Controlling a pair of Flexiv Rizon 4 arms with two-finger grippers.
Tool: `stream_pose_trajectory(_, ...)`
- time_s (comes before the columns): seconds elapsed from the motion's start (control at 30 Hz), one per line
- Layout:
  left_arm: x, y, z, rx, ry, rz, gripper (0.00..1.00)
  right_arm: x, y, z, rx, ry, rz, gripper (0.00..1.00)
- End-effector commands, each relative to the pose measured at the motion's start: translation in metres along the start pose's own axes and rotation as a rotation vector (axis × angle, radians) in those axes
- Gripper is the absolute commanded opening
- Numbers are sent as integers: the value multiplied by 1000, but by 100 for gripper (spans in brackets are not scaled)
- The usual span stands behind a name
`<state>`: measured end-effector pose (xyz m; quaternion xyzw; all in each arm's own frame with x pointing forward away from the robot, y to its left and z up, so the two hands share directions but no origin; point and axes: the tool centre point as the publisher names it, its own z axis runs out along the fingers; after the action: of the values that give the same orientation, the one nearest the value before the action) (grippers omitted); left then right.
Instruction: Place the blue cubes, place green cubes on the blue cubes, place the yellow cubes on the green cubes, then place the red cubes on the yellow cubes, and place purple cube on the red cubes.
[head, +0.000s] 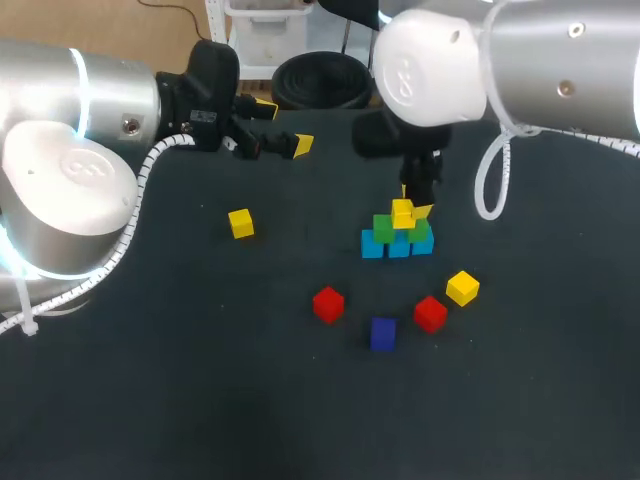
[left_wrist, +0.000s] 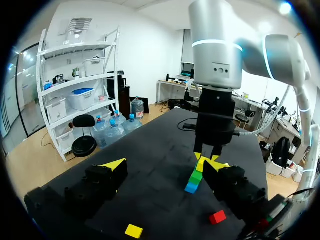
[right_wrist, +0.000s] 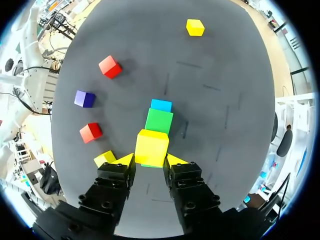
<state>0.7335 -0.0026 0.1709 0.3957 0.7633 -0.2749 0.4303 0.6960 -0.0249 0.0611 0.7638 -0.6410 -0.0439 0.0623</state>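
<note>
Yellow cube (right_wrist: 151, 147), pinched on two opposite side faces by the yellow tips of the right gripper (right_wrist: 150, 161); it sits at the top of the stack near the middle of the table (head: 200, 400), over the seam of the green cubes (head: 383, 228), which rest in turn on the row of three blue cubes (head: 398, 246); whether its underside is already seated on the green layer or just above it cannot be told. Left gripper (head: 283, 125), fingers spread wide and holding nothing, hangs well apart from the stack at the far side of the table. Loose pieces: a second yellow cube (head: 240, 223) alone on the left arm's side; a third yellow cube (head: 462, 287) near the stack on its near side; one red cube (head: 328, 303) and another red cube (head: 430, 313), with the purple cube (head: 382, 333) between and just nearer than them.

Handling, as judged: the cubes look small, rigid, light and smooth-faced, so a modest squeeze should hold them; the hold belongs on two parallel flat faces at about mid-height, fingers square to them, since a corner grip would probably twist the piece; the stack is unfixed and would likely shift under any sideways push, so the fingers should part evenly and lift straight up.
</note>
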Motion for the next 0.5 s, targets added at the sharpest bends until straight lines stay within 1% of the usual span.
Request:
stream_pose_trajectory(0.03,1,0,0,1,-7,1,100,-1,-2,1,-9,-5,-3,0)
stream_pose_trajectory(0.17,1,0,0,1,-7,1,100,-2,-1,0,-14,-11,-6,0)
stream_pose_trajectory(0.2,1,0,0,1,-7,1,100,-2,-1,0,-13,-16,-6,9)
stream_pose_trajectory(0.23,1,0,0,1,-7,1,100,-2,-1,0,-12,-17,-6,21)
stream_pose_trajectory(0.27,1,0,0,1,-7,1,100,-2,-1,0,-14,-16,-7,28)
stream_pose_trajectory(0.33,1,0,0,1,-7,1,100,-2,-1,0,-15,-16,-7,31)
stream_pose_trajectory(0.47,1,0,0,1,-7,1,100,-1,-1,0,-17,-12,-6,33)
stream_pose_trajectory(0.5,1,0,0,1,-7,1,100,-1,0,0,-18,-12,-7,38)
